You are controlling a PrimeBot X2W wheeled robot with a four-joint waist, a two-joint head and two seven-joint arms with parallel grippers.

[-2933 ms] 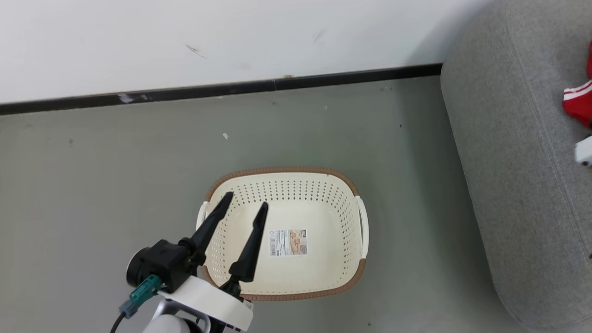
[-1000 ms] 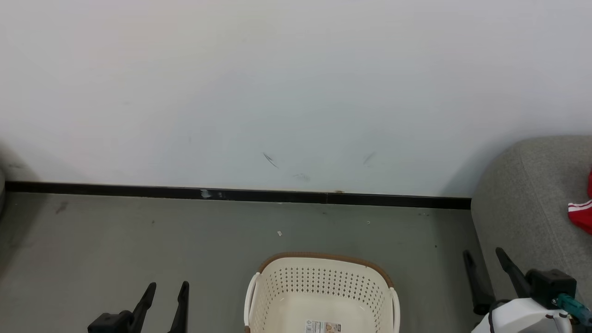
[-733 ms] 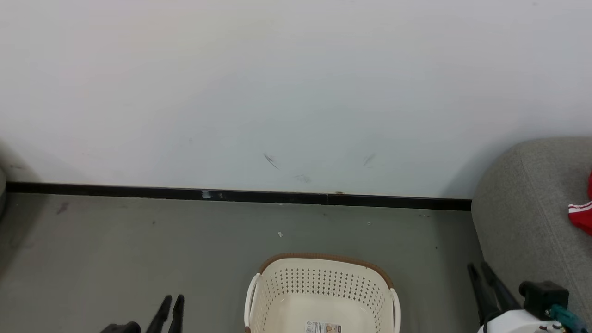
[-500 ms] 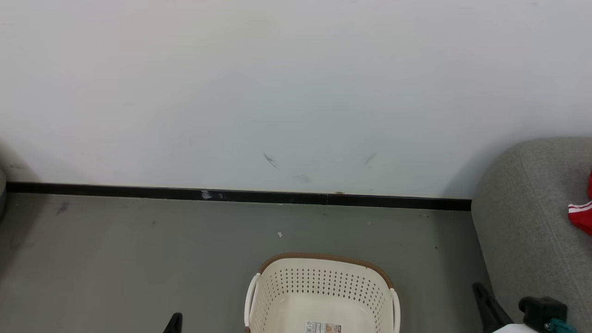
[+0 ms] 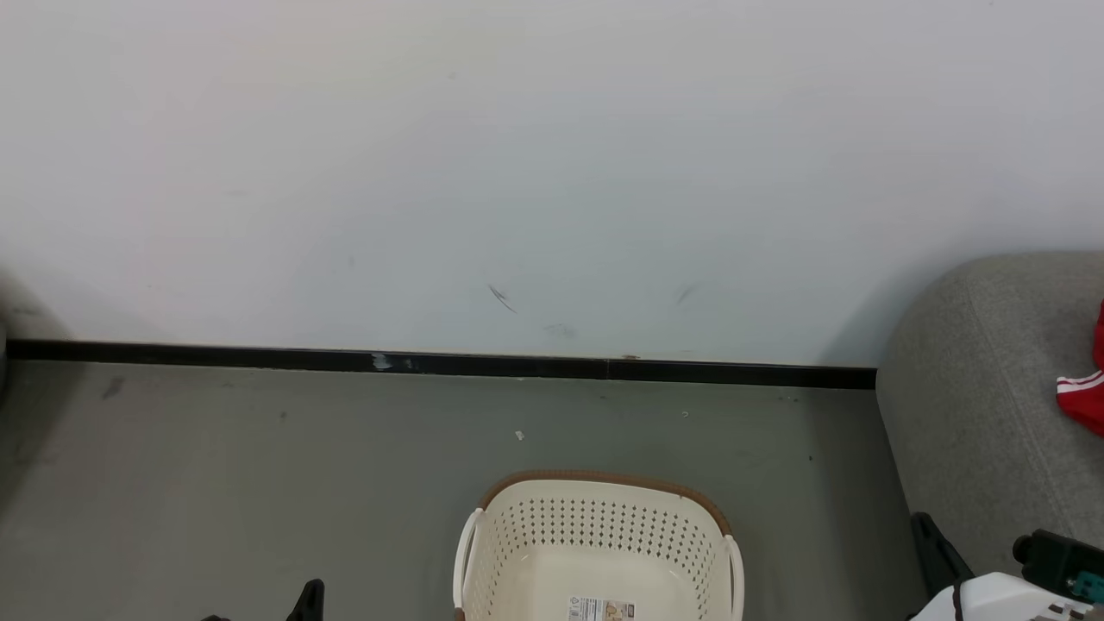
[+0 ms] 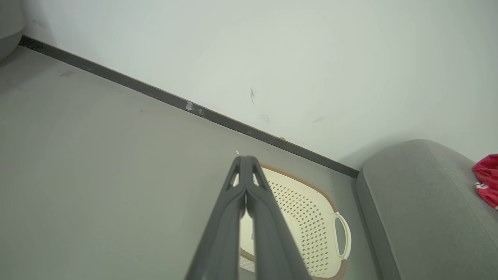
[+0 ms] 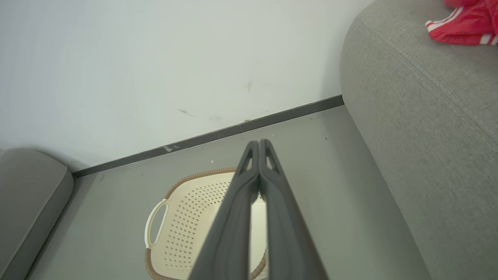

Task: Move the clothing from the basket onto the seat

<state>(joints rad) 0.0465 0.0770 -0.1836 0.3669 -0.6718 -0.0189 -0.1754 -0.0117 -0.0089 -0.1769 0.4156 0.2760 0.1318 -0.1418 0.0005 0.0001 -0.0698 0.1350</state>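
One large sofa (image 5: 975, 414), grey coarse-woven fabric with a rounded arm and stitched seams, carries the clothing (image 5: 1082, 401) at the far right of the head view. The basket (image 5: 604, 477), cream perforated plastic with a brown woven-look rim, stands on the floor (image 5: 259, 466) near the sofa and shows no clothing inside. The clothing is soft, red, white-striped and crumpled. The left hand (image 6: 245, 159) and right hand (image 7: 258, 143), spread wide a second ago, are now closed on nothing and drawn low. Judgement: transfer complete, arms retiring.
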